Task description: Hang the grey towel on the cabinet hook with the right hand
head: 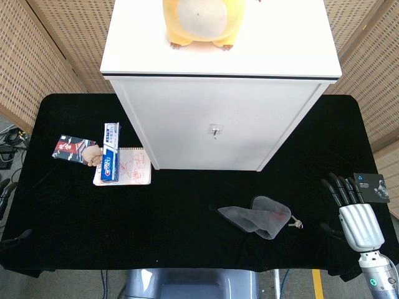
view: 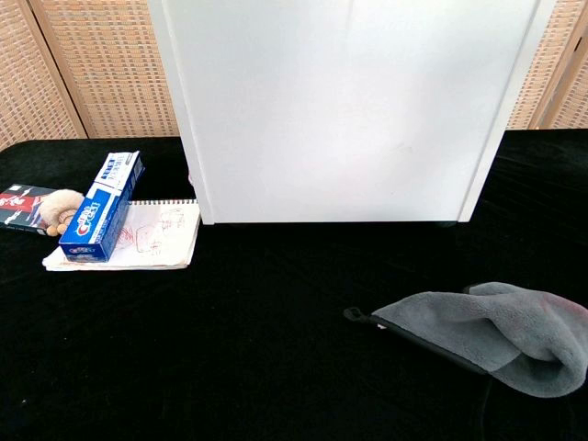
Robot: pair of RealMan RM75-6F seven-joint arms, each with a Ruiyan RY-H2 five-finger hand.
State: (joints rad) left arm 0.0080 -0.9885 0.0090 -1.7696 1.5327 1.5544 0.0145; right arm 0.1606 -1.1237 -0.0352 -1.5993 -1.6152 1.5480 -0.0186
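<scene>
A black-covered bench (head: 187, 237) fills most of both views. The white cabinet (head: 215, 131) stands at the upper centre of the head view, its front facing the camera, with a small metal hook (head: 215, 131) in the middle of that front; on its top, at the upper edge of the frame, sits a yellow and cream plush toy (head: 199, 23). The grey towel (head: 259, 215) lies crumpled on the bench at the lower centre right of the head view, below the cabinet front and apart from it; in the chest view it sits at the lower right. The right hand (head: 355, 215) shows at the lower right of the head view, near the bench edge and apart from the towel, its dark fingers (head: 340, 189) stretched out, slightly apart and holding nothing. At the left, a spiral notepad (head: 128, 168) with red scribbles carries a blue toothpaste box (view: 101, 216); its white lettering reads Crest. Left of that lies a dark packet (head: 72, 148) with red print. A small black box (head: 372, 187) with an unreadable label sits at the right edge.
</scene>
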